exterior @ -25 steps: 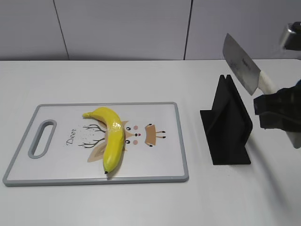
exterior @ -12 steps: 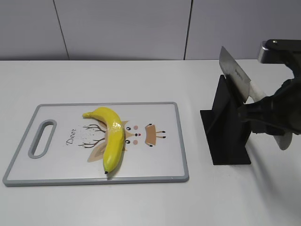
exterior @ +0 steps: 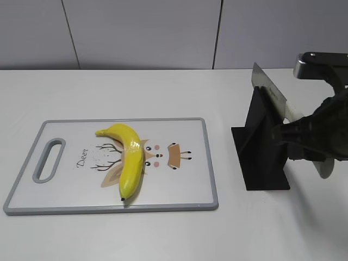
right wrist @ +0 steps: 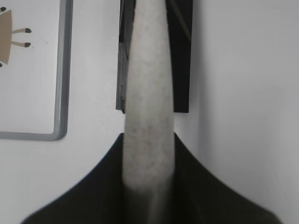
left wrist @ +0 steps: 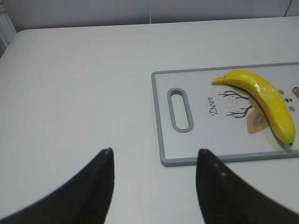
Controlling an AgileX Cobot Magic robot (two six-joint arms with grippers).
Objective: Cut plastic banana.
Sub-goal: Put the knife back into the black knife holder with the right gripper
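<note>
The plastic banana (exterior: 130, 157) is glossy yellow and whole, lying across the middle of the white cutting board (exterior: 185, 185); it also shows in the left wrist view (left wrist: 266, 98). My right gripper (exterior: 287, 137) is shut on the white handle (right wrist: 147, 116) of a cleaver knife. The knife's blade (exterior: 269, 89) sits at the top slot of the black knife stand (exterior: 263, 157), right of the board. My left gripper (left wrist: 154, 151) is open and empty above bare table, left of the board's handle end (left wrist: 180, 109). It is out of the exterior view.
The board has a grey rim (right wrist: 60, 93) and a deer drawing. The black stand (right wrist: 180, 56) stands just right of the board. The grey wall runs along the table's back.
My right gripper has moved left and down with the knife. The blade, earlier up in the air right of the stand, is now down at the stand's slot. The banana has not moved.
</note>
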